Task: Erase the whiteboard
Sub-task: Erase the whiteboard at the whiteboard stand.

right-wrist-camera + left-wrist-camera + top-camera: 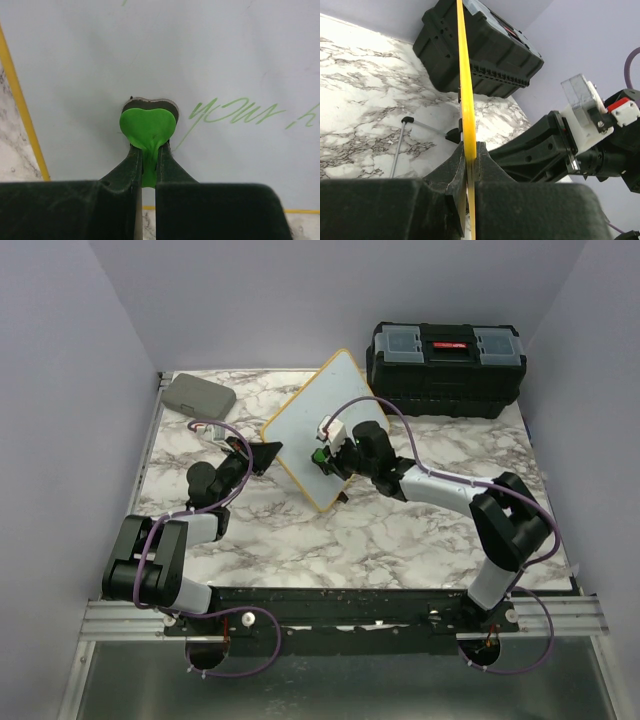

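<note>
Fingers (129, 167) of the right gripper (148, 150) pinch a green heart-shaped eraser (148, 125) against the white, yellow-framed whiteboard (310, 425). Green handwriting (232, 112) runs off to the eraser's right, and the left gripper (469, 150) clamps the tilted board's edge.

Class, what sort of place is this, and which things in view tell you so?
Probably a robot test booth: plain lilac walls enclose a marble-patterned table, with the left arm and right arm mounted at its near edge.
</note>
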`<state>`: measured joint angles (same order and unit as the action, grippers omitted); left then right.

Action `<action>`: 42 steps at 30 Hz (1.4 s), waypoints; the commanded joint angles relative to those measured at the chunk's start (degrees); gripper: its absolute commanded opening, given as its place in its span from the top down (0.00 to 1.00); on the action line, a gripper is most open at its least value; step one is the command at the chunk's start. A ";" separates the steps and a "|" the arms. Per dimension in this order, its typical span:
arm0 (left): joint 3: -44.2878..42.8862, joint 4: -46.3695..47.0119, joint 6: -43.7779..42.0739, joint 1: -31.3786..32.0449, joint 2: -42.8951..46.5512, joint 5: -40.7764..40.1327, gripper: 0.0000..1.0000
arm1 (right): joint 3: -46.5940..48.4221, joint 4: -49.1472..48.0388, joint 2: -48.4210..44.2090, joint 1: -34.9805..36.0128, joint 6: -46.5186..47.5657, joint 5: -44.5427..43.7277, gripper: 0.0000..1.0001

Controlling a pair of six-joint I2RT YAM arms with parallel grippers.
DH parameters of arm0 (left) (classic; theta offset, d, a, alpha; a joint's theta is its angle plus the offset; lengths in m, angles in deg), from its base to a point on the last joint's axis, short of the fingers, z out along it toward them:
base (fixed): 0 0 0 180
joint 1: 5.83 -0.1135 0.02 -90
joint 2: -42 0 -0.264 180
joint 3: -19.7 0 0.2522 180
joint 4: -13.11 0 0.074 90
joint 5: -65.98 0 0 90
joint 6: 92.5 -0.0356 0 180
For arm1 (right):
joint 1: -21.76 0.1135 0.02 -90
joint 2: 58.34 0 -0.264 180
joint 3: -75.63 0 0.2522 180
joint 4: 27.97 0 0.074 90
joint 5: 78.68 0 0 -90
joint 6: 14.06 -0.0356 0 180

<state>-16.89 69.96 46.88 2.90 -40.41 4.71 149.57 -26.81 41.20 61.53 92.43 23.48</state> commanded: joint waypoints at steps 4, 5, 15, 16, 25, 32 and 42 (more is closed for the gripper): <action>-0.56 -1.46 -0.56 1.56 -0.34 8.05 1.00 | 3.37 -1.56 1.01 -1.20 2.05 -7.98 0.99; -0.56 -1.53 -0.57 1.63 -0.33 7.92 1.00 | 3.64 -0.12 1.42 -1.42 2.39 -7.75 0.99; -1.28 -0.62 -0.08 1.64 -1.58 7.76 1.00 | 1.82 14.97 2.03 -1.98 8.90 14.81 0.99; -1.35 -0.57 -0.04 1.71 -1.66 7.77 1.00 | 2.06 14.98 2.20 -1.99 8.55 15.22 0.99; -1.33 -1.14 -0.81 2.08 -1.49 7.69 1.00 | 6.86 7.73 2.75 -2.00 0.95 9.49 0.99; -1.08 -0.44 -0.87 2.08 -2.13 8.18 1.00 | 9.00 3.89 3.75 -2.36 -0.85 -1.10 0.99; -1.50 0.47 -0.41 2.15 -2.58 8.07 1.00 | 5.91 8.13 3.81 -4.97 3.44 -1.04 0.99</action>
<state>-17.09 71.27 46.80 2.90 -41.57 5.47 157.16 -20.34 43.61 58.10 92.63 25.23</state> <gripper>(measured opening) 0.038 0.076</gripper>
